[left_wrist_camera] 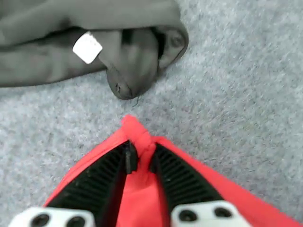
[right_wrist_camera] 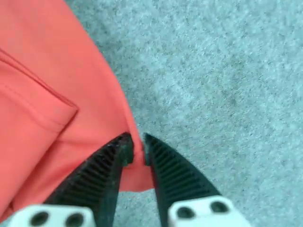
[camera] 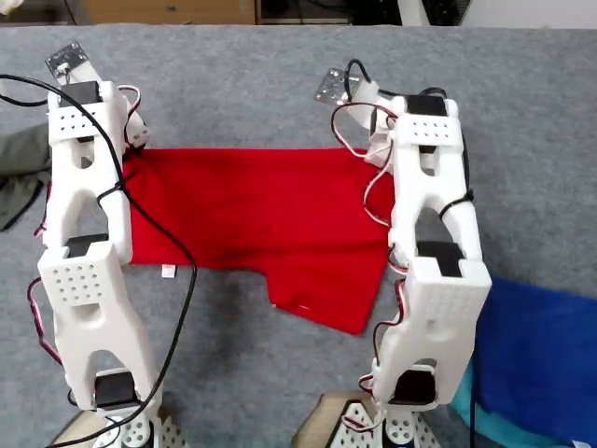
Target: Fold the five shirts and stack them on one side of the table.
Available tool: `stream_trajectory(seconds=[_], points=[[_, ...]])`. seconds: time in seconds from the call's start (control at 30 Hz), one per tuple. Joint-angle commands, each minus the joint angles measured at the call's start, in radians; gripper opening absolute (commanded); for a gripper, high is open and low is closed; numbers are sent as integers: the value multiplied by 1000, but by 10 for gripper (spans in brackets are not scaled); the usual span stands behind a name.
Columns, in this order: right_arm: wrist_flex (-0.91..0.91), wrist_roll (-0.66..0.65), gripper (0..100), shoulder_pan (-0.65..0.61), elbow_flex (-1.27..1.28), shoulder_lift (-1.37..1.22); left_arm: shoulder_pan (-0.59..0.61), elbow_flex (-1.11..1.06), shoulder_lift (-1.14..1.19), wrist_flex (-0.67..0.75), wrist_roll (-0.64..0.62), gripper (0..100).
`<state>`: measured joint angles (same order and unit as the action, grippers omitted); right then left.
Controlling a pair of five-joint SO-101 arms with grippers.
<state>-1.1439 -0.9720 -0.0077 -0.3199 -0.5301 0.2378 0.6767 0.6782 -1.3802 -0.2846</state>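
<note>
Left gripper [left_wrist_camera: 141,156] and right gripper [right_wrist_camera: 137,144] each pinch an upper-frame corner of the red shirt [camera: 252,210]; the shallow bites may slip.

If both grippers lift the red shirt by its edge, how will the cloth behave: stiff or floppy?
Probably floppy: the red shirt lies flat and bunches where the left gripper pinches it, so the middle should sag. Likely light: the right gripper holds only a thin edge. It may drag on the fuzzy table.
</note>
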Motion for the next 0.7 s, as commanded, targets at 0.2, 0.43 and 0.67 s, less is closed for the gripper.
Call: stream_trajectory(seconds=[0.2, 0.43, 0.67], points=[[-75, 3, 316, -10, -114, 38, 41, 8, -24, -31, 3, 218], [-322, 0, 246, -47, -151, 168, 38, 175, -24, -218, 106, 214], [-454, 5, 200, -148, 94, 400, 49, 235, -25, -365, 169, 218]])
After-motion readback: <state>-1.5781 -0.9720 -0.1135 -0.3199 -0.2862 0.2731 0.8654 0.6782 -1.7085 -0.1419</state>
